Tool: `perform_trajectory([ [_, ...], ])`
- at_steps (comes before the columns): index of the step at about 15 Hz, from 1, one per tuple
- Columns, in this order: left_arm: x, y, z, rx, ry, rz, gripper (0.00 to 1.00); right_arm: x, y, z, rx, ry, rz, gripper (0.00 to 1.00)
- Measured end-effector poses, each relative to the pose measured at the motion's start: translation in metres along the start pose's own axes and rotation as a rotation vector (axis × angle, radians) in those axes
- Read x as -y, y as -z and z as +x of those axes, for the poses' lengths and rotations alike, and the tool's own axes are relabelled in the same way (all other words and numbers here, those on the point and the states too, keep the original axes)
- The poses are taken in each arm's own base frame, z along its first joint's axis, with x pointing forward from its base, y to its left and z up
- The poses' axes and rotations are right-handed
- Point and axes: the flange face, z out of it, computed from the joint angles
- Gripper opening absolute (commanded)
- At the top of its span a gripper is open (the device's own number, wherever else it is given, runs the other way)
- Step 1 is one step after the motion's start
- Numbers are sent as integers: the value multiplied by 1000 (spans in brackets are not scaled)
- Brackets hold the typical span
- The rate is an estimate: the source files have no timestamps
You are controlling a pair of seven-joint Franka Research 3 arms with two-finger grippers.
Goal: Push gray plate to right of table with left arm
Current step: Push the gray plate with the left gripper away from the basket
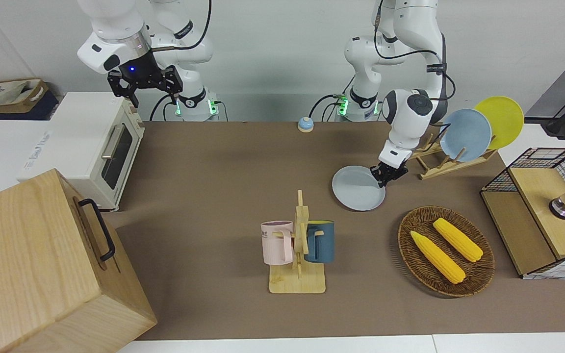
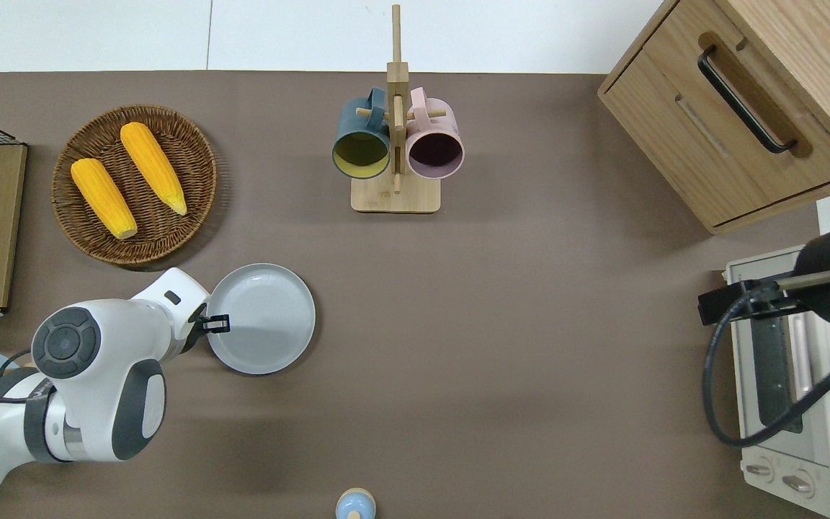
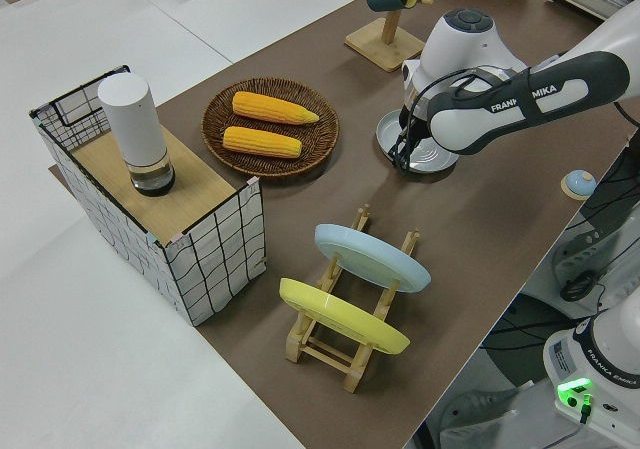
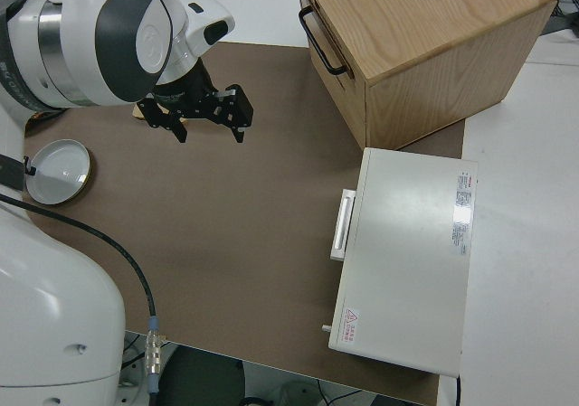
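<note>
The left claw (image 1: 386,177) is down at the gray plate (image 1: 357,188), its tips at the rim on the side toward the left arm's end; its fingers are together; the plate lies flat on the desk (image 1: 214,196), near the wicker basket (image 1: 447,251); bare brown desk stretches from it toward the toaster oven (image 1: 101,152); the right arm is parked.

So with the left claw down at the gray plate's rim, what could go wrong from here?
1. The left claw touches the gray plate only at the rim toward the left arm's end, so it may ride over the low rim or spin the plate.
2. A path drifting away from the robots could hit the mug rack.

The right arm is parked.
</note>
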Motion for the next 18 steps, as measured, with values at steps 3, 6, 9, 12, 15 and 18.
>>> perform_trajectory([
  [3,-4,1,0,-4,-9,-1,0,0,0,0,0,0,0,983],
  [6,-26,0,-4,-2,-21,-6,0,0,0,0,0,0,0,983],
  [9,-56,0,-12,1,-19,-11,0,0,0,0,0,0,0,983],
  [12,-86,-1,-22,4,-7,-17,0,0,0,0,0,0,0,983],
  [15,-123,-1,-35,6,17,-25,0,0,0,0,0,0,0,983],
  [18,-169,-2,-50,9,43,-36,0,0,0,0,0,0,0,983],
])
